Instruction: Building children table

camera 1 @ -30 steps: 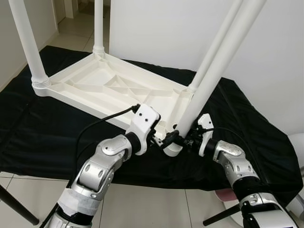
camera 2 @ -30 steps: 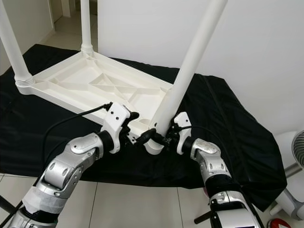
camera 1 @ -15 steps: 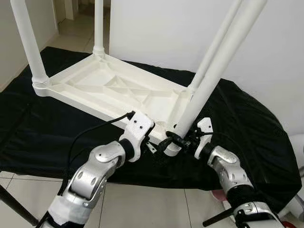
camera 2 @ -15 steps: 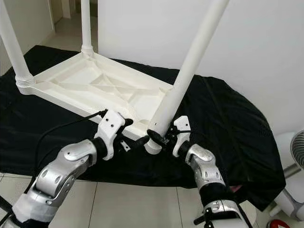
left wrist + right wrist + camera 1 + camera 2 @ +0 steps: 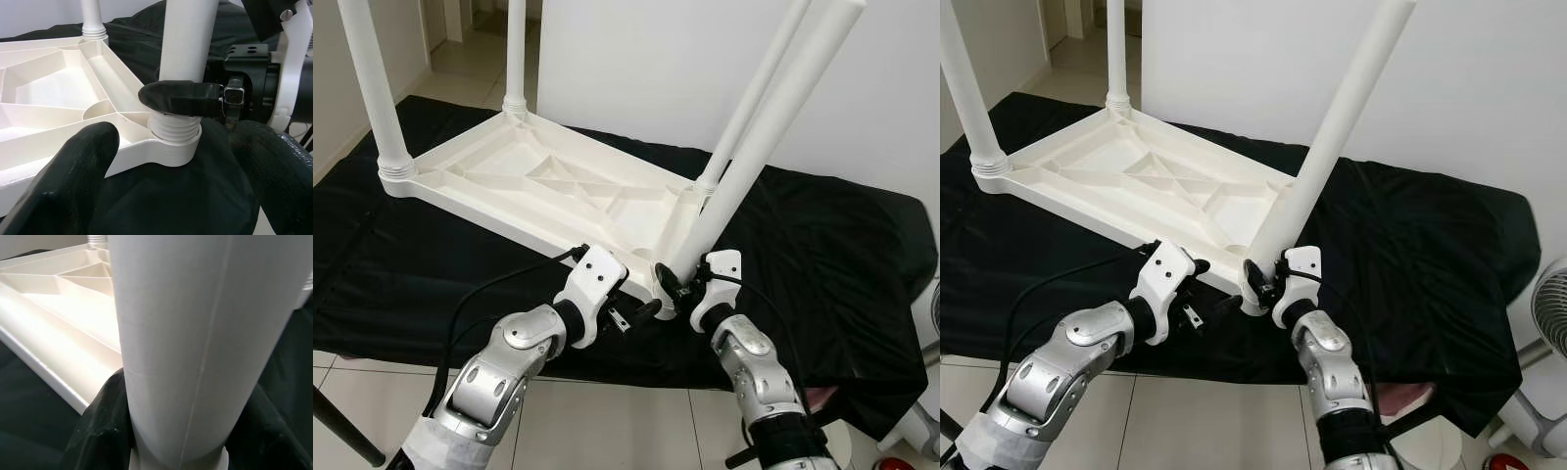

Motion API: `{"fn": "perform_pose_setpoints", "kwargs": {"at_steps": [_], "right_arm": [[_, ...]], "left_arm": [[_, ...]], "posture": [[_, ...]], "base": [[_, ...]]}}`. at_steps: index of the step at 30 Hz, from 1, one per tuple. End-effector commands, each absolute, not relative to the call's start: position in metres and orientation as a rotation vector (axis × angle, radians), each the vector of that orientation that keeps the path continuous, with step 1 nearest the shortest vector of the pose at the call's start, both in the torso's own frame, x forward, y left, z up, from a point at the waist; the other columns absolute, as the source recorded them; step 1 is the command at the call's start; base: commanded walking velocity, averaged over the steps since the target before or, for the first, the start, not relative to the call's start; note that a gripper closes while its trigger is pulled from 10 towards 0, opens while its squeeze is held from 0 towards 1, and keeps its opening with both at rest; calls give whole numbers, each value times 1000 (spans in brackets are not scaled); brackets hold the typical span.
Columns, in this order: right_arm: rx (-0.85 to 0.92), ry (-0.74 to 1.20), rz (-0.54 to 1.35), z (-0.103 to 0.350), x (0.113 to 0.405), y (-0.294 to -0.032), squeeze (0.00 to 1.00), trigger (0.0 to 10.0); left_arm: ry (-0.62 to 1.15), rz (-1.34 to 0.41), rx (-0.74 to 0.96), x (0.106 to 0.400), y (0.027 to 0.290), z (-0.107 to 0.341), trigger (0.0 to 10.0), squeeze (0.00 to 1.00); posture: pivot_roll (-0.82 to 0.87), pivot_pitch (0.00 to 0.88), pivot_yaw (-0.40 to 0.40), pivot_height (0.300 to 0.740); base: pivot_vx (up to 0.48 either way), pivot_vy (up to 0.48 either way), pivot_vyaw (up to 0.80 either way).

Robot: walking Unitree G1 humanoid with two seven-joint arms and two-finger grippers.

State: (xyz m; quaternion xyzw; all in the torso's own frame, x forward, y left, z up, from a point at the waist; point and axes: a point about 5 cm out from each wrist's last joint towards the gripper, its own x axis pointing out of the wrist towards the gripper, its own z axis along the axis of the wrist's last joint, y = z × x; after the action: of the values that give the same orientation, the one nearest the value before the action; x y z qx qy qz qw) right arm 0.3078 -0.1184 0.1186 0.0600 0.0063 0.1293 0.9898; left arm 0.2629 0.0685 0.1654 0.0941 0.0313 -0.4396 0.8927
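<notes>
The upside-down table top (image 5: 538, 191) lies on the black cloth (image 5: 822, 255). At its 5 o'clock corner, the right claw (image 5: 674, 284) grips the last leg (image 5: 744, 186), probably to screw it in. The left claw (image 5: 641, 311) waits open beside it.
</notes>
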Motion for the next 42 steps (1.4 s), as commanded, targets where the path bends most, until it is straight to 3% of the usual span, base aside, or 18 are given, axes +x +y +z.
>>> {"fn": "perform_pose_setpoints", "kwargs": {"at_steps": [1,11,12,20,21,28,40,41,42], "right_arm": [[98,76,175,109,304,-127,0,10000],[82,84,76,114,301,-134,0,10000],[74,81,101,117,300,-136,1000,10000],[55,58,276,121,302,-142,1000,10000],[55,53,342,122,304,-144,0,10000],[-63,50,608,126,317,-158,0,10000],[-105,119,866,118,333,-146,0,10000],[-108,119,886,117,334,-144,0,3569],[-108,119,886,117,334,-144,0,3569]], "left_arm": [[63,-940,206,261,64,164,10000,0],[77,-943,212,257,64,159,10000,0],[61,-940,216,258,63,163,10000,0],[50,-923,236,259,66,166,10000,0],[47,-923,240,259,66,167,10000,0],[34,-911,267,264,67,169,10000,0],[21,-901,272,271,66,172,10000,0],[16,-900,272,272,66,173,10000,0],[16,-900,272,272,66,173,10000,0]], "posture": [[55,0,-201,740],[63,0,-177,740],[76,0,-181,740],[98,0,-199,740],[102,0,-207,740],[105,0,-213,740],[106,0,-205,740],[107,0,-204,740],[107,0,-204,740]], "base": [[0,0,0],[0,0,0],[0,0,0],[0,0,0],[0,0,0],[0,0,0],[0,0,0],[0,0,0],[0,0,0]]}}
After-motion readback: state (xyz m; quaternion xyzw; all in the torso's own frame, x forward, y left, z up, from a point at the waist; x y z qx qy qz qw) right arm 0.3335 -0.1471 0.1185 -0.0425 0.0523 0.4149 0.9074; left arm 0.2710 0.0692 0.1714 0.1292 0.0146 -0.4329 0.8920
